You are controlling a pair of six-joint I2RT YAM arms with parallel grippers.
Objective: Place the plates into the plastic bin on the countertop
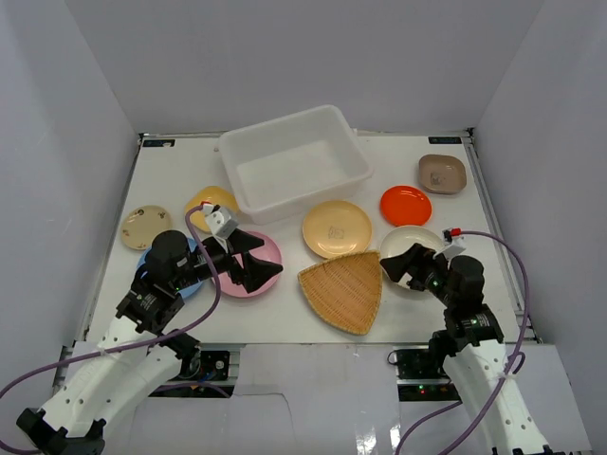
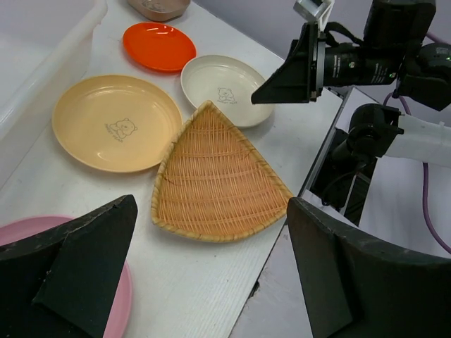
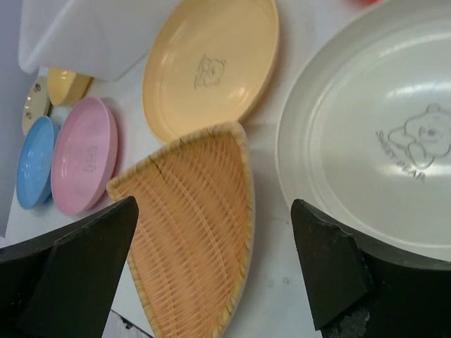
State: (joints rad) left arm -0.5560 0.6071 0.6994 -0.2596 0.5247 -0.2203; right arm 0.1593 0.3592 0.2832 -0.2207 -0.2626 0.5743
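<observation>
My left gripper (image 1: 256, 261) hangs over the pink plate (image 1: 273, 250), fingers spread wide, nothing in them. My right gripper (image 1: 394, 267) is just as wide and empty, over the near edge of the cream plate (image 1: 417, 237). The woven tray (image 1: 343, 289) lies between the two grippers on the countertop (image 1: 275, 318). Just beyond it is the tan plate (image 1: 337, 228). Past the right gripper are the red-orange plate (image 1: 406, 205) and the brown dish (image 1: 442, 173). Farthest out, ahead of the left gripper, is the plastic bin (image 1: 303, 197).
</observation>
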